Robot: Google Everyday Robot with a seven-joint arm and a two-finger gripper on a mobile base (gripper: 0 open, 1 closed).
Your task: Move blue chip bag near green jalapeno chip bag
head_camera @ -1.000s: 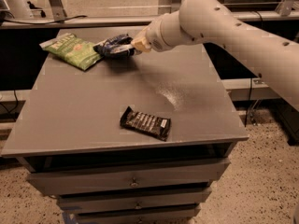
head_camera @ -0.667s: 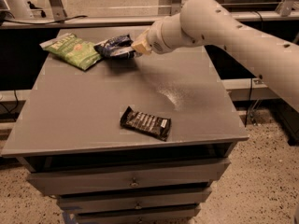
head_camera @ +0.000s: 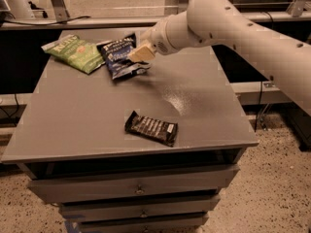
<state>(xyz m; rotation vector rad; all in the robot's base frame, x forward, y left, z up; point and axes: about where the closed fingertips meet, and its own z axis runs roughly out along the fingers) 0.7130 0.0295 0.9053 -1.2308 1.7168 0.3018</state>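
The blue chip bag [head_camera: 118,57], dark navy with white lettering, lies at the back left of the grey table [head_camera: 97,115]. Its left edge touches the green jalapeno chip bag [head_camera: 74,52], which lies flat at the table's back left corner. My gripper [head_camera: 138,54] comes in from the right on the white arm [head_camera: 228,28]. It sits at the blue bag's right edge and is open. The bag's lower part rests on the tabletop.
A black candy bar wrapper [head_camera: 151,128] lies near the table's front edge, right of centre. The table has drawers [head_camera: 138,188] below. A dark counter and metal frame legs [head_camera: 57,1] stand behind the table.
My gripper has opened and let go of the blue chip bag. The bag now sits lower, against the green bag. The candy bar has not moved.
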